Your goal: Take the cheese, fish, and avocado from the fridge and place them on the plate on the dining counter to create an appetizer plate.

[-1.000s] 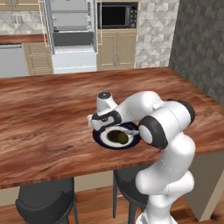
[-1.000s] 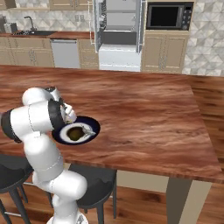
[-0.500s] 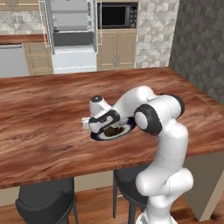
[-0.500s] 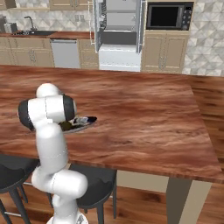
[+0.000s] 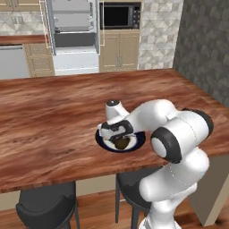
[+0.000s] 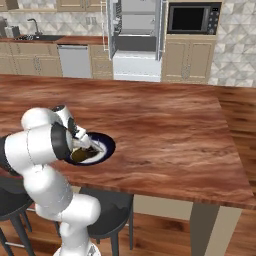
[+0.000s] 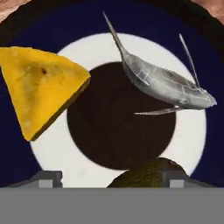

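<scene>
Hand view looks straight down at the plate point(image 7: 109, 22). It is round, dark navy at the rim, with a pale ring and a dark middle. The cheese point(image 7: 41, 87), a yellow-orange wedge, lies on the left part of the plate. The fish point(image 7: 164, 85), thin and silver-grey, lies across the upper right part. The avocado point(image 7: 146, 175), brown-olive and round, sits at the bottom edge of this view, between the two finger tips point(image 7: 48, 180). The tips stand wide apart, one on each side of the avocado, and do not squeeze it, so the jaws are let go.

In the left base view, the gripper point(image 5: 117, 133) hangs low over the plate point(image 5: 139, 143) on the dining counter point(image 5: 53, 116). The avocado point(image 5: 120, 143) shows as a dark ball on the plate, right under the hand. The plate is near the front edge of the reddish-brown top. The fridge point(image 5: 71, 33) stands far behind the counter with its doors open. A black microwave point(image 5: 120, 15) sits in the beige cabinet just beside it.

In the right base view, the gripper point(image 6: 82, 145) is down by the plate point(image 6: 106, 145), partly hidden by the white arm. The avocado point(image 6: 80, 156) rests on the plate. The fridge point(image 6: 137, 40) is open at the back. Dark stools point(image 6: 107, 215) stand under the counter edge.
</scene>
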{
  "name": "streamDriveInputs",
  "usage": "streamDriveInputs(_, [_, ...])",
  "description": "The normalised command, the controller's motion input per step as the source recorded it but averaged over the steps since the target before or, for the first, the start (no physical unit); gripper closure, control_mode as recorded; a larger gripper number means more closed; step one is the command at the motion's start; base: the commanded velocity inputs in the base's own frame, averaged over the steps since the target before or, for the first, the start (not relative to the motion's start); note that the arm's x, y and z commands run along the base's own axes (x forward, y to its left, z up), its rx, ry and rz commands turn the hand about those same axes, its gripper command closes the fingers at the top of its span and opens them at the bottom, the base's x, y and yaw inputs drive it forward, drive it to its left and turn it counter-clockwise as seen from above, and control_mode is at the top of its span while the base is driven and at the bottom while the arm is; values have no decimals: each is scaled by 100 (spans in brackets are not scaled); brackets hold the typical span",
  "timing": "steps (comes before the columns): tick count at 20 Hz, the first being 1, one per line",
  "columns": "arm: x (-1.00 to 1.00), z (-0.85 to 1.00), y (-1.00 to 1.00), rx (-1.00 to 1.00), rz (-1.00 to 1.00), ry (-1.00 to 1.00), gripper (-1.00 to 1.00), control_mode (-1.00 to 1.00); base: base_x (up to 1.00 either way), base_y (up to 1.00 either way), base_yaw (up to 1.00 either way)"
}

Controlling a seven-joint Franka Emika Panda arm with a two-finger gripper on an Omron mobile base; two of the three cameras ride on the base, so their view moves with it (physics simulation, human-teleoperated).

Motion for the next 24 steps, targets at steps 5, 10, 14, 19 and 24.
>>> streamDriveInputs(5, [-44, 84, -73, 1, -1, -1, -100, -100, 0, 0, 0])
streamDriveInputs(10, [-15, 100, -2, 0, 1, -1, -100, -100, 0, 0, 0])
streamDriveInputs(14, [-93, 100, 0, -1, 0, -5, -100, -100, 0, 0, 0])
streamDriveInputs(19, [-100, 87, 0, -1, 0, -20, -100, -100, 0, 0, 0])
streamDriveInputs(24, [-100, 51, -1, -1, 0, -33, -100, -100, 0, 0, 0])
